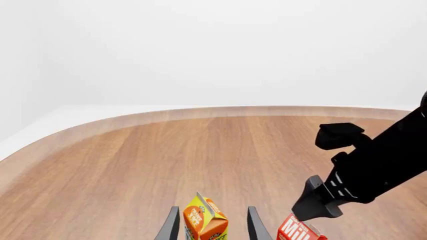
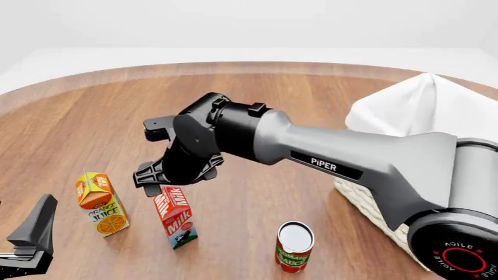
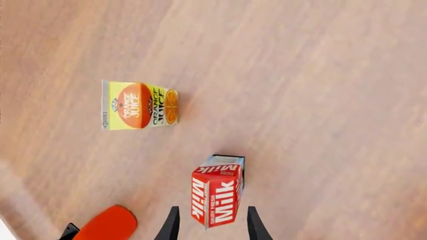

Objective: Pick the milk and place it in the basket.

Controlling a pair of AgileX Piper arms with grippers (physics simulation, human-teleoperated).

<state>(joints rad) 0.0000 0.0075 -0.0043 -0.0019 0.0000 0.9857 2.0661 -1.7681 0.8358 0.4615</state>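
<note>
My right jaws hang open just above the milk [image 2: 175,217].

The milk stands upright on the counter [image 2: 257,192] between the orange juice carton [image 2: 101,203] and the red-green can [image 2: 294,246], apart from the basket [image 2: 404,146] at the right. My left jaws are spread, holding nothing, low at the near left edge.

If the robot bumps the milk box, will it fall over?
Probably yes. The milk stands upright, tall and narrow on a small base, so a sideways bump could tip it. Its flat sides suggest it won't roll. The right gripper is open above it, so squeezing the flat faces should likely hold.
</note>
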